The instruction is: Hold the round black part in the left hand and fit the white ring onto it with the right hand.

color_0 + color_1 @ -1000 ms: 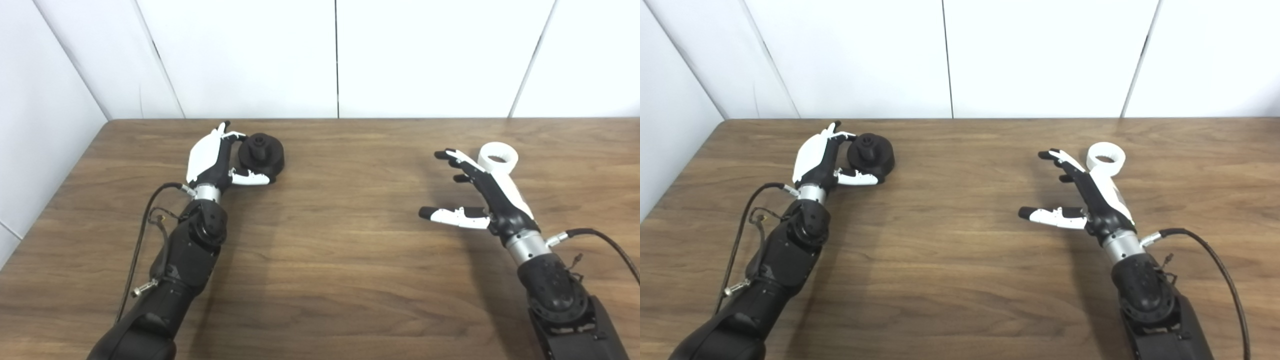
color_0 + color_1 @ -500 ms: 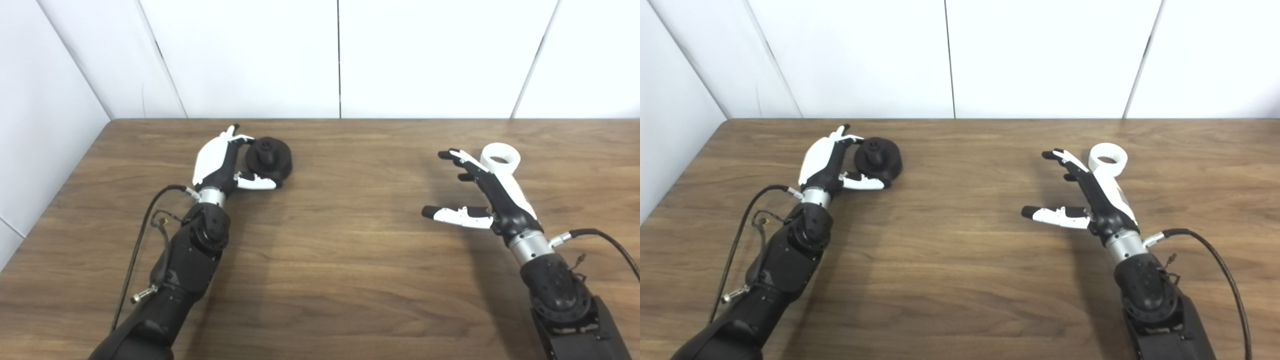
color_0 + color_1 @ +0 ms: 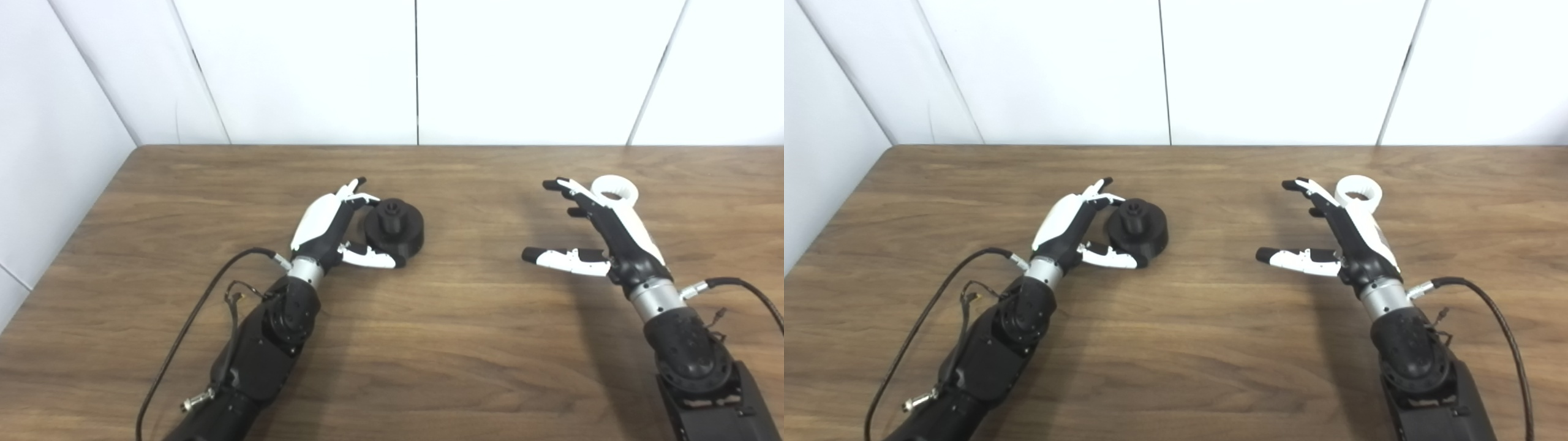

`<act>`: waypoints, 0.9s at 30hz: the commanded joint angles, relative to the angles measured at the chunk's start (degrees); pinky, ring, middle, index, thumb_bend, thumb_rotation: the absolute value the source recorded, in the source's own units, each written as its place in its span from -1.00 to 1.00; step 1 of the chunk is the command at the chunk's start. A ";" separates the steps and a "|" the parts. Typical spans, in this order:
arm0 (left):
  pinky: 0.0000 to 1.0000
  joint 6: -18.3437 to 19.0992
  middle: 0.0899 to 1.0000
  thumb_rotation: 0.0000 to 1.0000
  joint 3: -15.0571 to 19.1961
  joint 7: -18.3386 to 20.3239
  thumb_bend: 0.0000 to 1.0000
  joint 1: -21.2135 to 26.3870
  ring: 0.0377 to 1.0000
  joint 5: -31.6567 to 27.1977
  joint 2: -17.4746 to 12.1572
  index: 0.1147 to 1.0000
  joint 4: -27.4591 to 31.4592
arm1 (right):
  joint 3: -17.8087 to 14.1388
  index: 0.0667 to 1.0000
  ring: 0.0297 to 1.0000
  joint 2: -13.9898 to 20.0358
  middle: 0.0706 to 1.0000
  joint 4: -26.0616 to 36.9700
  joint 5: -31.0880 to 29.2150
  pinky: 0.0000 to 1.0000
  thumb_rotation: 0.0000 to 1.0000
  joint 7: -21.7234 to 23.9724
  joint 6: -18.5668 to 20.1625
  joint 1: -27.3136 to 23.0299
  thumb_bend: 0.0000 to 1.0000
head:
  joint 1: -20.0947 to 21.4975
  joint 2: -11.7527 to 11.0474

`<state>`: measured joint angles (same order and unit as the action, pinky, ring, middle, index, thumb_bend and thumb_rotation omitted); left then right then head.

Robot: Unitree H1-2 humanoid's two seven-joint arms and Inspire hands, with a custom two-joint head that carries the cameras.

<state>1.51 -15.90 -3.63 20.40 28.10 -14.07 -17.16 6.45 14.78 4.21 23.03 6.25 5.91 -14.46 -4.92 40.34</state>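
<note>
The round black part (image 3: 394, 228) is seen against the wooden table (image 3: 429, 343), left of the table's middle and nearer its far edge than its near edge. Going by size, the table comes first: a brown wood-grain surface whose far edge meets white wall panels (image 3: 306, 67) and whose left edge runs along another white wall.

Next are the two dark arms, both entering from the near edge. The left arm lies diagonally across the near-left part of the surface, a black cable looping beside it. The right arm rises from the near-right corner, a cable trailing off toward the right edge.

The left hand (image 3: 334, 228) is closed around the round black part — its fingers (image 3: 355, 190) curl over the far-left side of the part and its thumb (image 3: 370, 260) presses along the near side, so the part is clasped between them. Whether the part rests on the surface or is lifted just clear of it cannot be told. The part is a low disc with a small raised knob at its centre.

The right hand (image 3: 1338, 236) holds nothing — its fingers (image 3: 1304, 187) are spread and reach toward the far edge, its thumb (image 3: 1292, 258) sticks out to the left, well apart from them.

The white ring (image 3: 1358, 191) stands on the surface toward the far-right, just beyond and to the right of the right hand's fingers, partly hidden behind the hand's back; whether they touch cannot be told.
</note>
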 commanded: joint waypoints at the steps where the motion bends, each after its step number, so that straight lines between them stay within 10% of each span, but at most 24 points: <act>1: 1.00 -0.07 1.00 -0.50 -0.69 1.89 0.94 -0.38 1.00 0.16 0.01 0.10 2.96 | -0.58 0.71 0.84 0.54 0.86 2.66 0.01 0.70 -0.10 -0.25 -0.22 -2.40 0.75 | 0.16 0.20; 21: 1.00 -2.82 1.00 -0.30 -6.25 9.35 1.00 -6.30 1.00 2.59 1.60 0.12 12.69 | -0.56 0.70 0.81 0.41 0.85 4.98 1.25 0.66 -0.04 -0.11 1.62 -2.20 0.79 | 4.63 1.32; 27: 1.00 -2.53 1.00 -0.31 -5.91 11.08 0.99 -7.01 1.00 2.11 1.13 0.13 14.27 | -1.09 0.68 0.75 -0.30 0.81 5.36 1.50 0.59 -0.05 -1.47 2.11 -2.45 0.79 | 11.91 1.06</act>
<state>-0.75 -21.86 6.24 12.73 30.45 -12.22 -4.00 6.29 14.85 7.58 24.28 6.26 8.44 -14.51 6.93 41.39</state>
